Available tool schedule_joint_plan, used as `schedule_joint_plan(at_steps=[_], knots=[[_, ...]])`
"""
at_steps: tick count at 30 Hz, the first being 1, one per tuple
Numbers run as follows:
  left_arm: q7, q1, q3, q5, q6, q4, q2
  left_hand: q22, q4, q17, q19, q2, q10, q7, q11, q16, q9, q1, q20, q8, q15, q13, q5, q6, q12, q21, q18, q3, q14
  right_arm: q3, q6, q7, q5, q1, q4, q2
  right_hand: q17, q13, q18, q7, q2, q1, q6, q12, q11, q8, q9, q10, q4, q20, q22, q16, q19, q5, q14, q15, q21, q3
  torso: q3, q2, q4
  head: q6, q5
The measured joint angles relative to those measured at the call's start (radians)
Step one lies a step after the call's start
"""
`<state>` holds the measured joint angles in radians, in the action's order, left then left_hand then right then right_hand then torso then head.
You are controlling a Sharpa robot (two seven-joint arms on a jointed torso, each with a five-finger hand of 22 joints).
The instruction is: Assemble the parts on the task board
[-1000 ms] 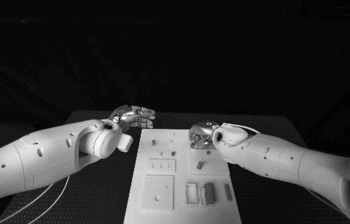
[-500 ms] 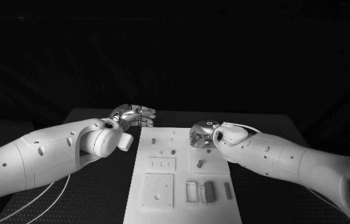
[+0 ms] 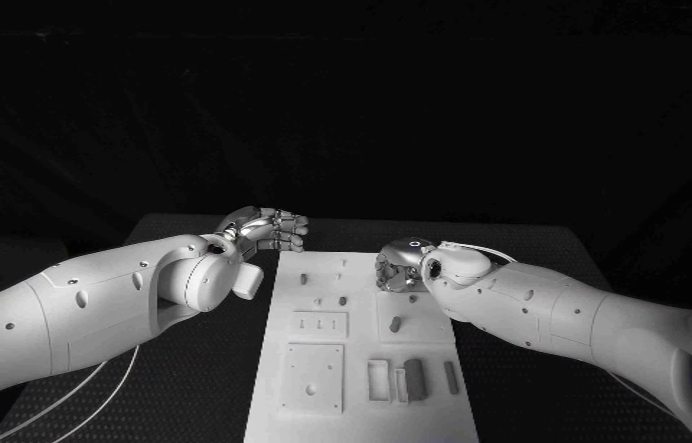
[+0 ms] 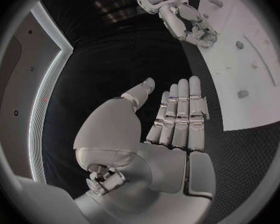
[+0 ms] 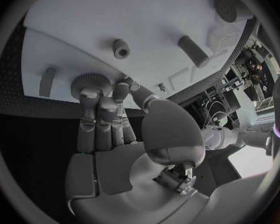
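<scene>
The right hand [image 5: 109,119] has its fingertips at a round knurled part [image 5: 90,82] at the board's [image 3: 433,403] far right, seemingly seating it; next calls for pressing down. The left hand [image 4: 177,119] is hovering released, far left.

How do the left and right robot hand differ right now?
Place: the left robot hand is over the black table, beside the white board's far left corner; the right robot hand is over the board itself.
Contact: the left robot hand's fingers are straight, side by side, touching nothing; the right robot hand's fingertips are at a round ridged part on the board.
Shared: both are silver, on white arms.
</scene>
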<state>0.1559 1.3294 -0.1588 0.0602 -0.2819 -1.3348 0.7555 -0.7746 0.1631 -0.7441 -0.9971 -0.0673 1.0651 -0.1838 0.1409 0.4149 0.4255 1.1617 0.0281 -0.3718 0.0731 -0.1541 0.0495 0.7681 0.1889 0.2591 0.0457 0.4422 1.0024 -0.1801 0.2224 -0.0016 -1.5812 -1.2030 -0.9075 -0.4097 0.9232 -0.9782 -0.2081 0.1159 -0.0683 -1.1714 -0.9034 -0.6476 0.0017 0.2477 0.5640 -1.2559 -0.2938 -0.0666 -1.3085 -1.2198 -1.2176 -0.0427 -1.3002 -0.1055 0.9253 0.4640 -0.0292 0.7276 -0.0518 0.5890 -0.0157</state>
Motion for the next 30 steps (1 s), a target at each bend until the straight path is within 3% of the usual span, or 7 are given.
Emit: schedule_joint_plan(at_steps=[7, 19, 30], knots=[[0.0, 0.0, 0.0, 0.0, 0.001, 0.0, 0.0, -0.001, 0.0, -0.001, 0.0, 0.0, 0.0, 0.0, 0.0, -0.001, -0.001, 0.0, 0.0, 0.0, 0.0, 0.0, 0.0, 0.0, 0.0, 0.0, -0.001, 0.0, 0.0, 0.0, 0.004, 0.0, -0.001, 0.0, -0.002, 0.0, 0.006, -0.012, 0.008, -0.007, 0.004, 0.004, -0.012, -0.003, -0.002, 0.001, 0.002, -0.003, 0.003, -0.006, 0.0, -0.007, -0.003, 0.0, 0.0, 0.0, 0.008, 0.003, 0.0004, 0.001, 0.0002, 0.0, 0.002], [0.0, 0.0, 0.0, 0.0, 0.001, 0.003, 0.0, -0.002, 0.003, -0.004, 0.0, -0.004, 0.0, -0.004, 0.0, -0.004, -0.001, -0.004, 0.0, 0.0, 0.003, 0.0, 0.0, -0.004, -0.004, 0.0, -0.007, 0.003, 0.004, 0.0, 0.039, -0.007, -0.008, 0.0, -0.006, 0.0, 0.018, -0.035, 0.008, -0.033, 0.032, 0.028, -0.092, -0.007, -0.018, 0.046, 0.025, -0.018, 0.002, -0.009, 0.0, -0.023, 0.001, 0.0, 0.002, -0.02, 0.033, 0.017, 0.0003, 0.003, 0.0011, -0.002, 0.002], [0.0, 0.0, 0.0, 0.0, 0.001, 0.005, -0.002, -0.002, 0.004, -0.005, 0.0, -0.004, 0.0, -0.004, 0.0, -0.005, -0.002, -0.004, 0.0, 0.0, 0.004, 0.0, 0.0, -0.004, -0.003, 0.0, -0.008, 0.004, 0.004, -0.001, 0.09, -0.018, -0.017, 0.002, -0.011, 0.016, 0.024, -0.04, 0.008, -0.039, 0.033, 0.027, -0.108, -0.007, -0.027, 0.046, 0.022, -0.027, 0.003, -0.009, 0.0, -0.035, 0.001, 0.0, 0.003, -0.022, 0.046, 0.028, 0.0001, 0.004, 0.0007, -0.007, 0.003]])
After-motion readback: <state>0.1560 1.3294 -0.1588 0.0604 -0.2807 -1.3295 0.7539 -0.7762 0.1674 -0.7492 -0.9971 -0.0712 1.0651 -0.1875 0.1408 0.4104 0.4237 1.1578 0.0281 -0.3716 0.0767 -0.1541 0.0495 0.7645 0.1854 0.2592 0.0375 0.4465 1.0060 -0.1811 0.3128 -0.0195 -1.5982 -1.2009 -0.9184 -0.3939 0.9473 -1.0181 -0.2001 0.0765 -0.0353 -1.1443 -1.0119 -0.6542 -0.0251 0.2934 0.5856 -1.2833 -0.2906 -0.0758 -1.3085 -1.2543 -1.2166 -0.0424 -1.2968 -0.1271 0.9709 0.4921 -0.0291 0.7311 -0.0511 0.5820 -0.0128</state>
